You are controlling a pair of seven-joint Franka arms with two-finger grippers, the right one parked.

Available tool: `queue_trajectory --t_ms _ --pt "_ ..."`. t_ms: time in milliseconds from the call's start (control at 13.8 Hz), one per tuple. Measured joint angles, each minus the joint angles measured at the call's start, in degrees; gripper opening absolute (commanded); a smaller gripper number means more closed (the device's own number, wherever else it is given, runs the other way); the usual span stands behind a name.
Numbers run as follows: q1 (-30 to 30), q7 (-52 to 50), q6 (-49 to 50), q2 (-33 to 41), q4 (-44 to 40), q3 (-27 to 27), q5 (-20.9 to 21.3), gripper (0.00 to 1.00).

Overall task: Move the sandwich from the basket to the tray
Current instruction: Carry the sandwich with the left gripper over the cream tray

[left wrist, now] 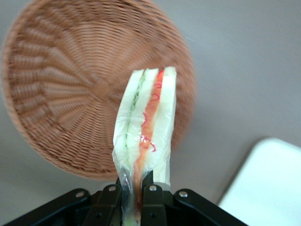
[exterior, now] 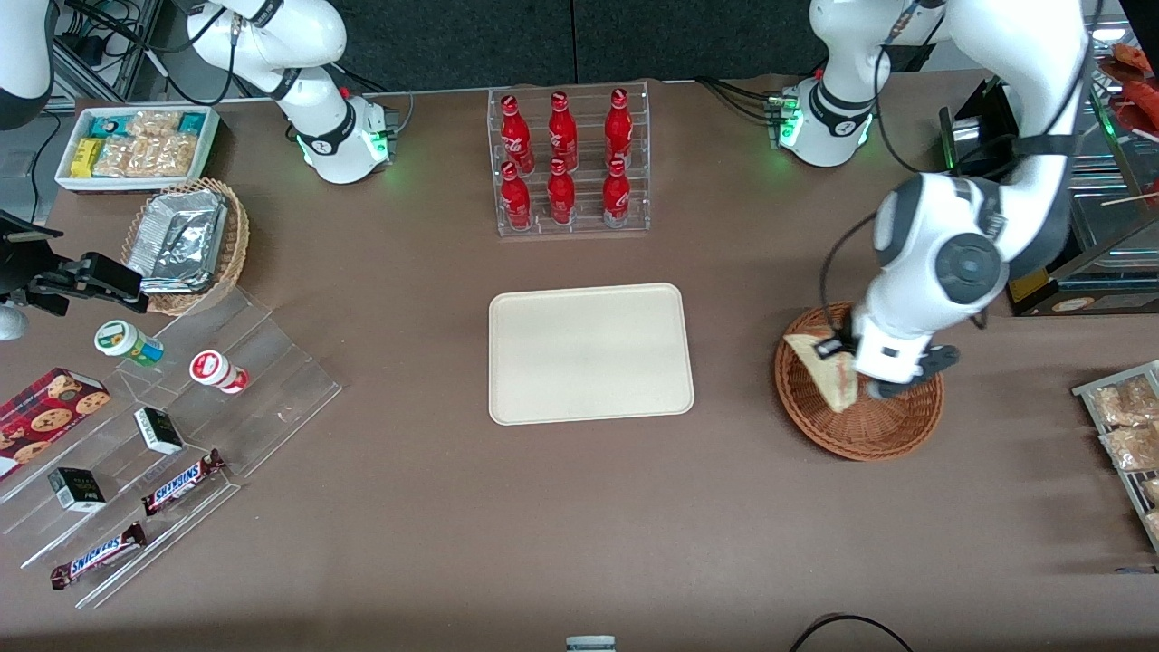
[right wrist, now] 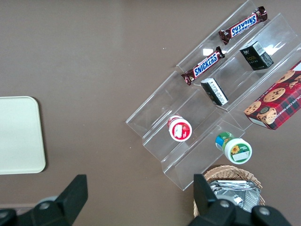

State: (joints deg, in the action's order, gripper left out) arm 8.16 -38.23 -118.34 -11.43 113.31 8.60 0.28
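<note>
The sandwich [exterior: 826,369] [left wrist: 148,122] is a plastic-wrapped wedge with red and green filling. My left gripper [exterior: 856,380] [left wrist: 135,193] is shut on its narrow end and holds it lifted above the round reddish-brown basket [exterior: 874,433] [left wrist: 61,94]. The basket below shows nothing inside. The cream tray [exterior: 590,352] [left wrist: 270,183] lies flat at the table's middle, beside the basket toward the parked arm's end, with nothing on it.
A clear rack of red bottles [exterior: 568,161] stands farther from the front camera than the tray. A rack of packaged snacks [exterior: 1127,435] sits at the working arm's end. Clear stepped shelves [exterior: 172,426] with candy bars and cups lie toward the parked arm's end.
</note>
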Motion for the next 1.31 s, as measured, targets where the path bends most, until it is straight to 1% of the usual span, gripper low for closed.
queue_trajectory --t_ms 290,435,581,944,1161,1306 --pt "11.28 0.27 0.08 -0.62 -1.64 0.38 -0.03 0.0" --pt "16.46 0.29 0.08 -3.1 -4.26 0.4 -0.02 0.0" --pt "20.34 0.29 0.0 -7.22 -8.51 0.37 -0.02 0.0" --pt "27.16 -2.19 1.63 -18.82 -22.36 0.2 0.09 0.0" --pt "29.18 -7.4 4.1 -25.23 -29.48 0.02 2.63 0.0" --pt "29.24 -9.39 4.63 -27.78 -31.71 -0.03 3.76 0.0"
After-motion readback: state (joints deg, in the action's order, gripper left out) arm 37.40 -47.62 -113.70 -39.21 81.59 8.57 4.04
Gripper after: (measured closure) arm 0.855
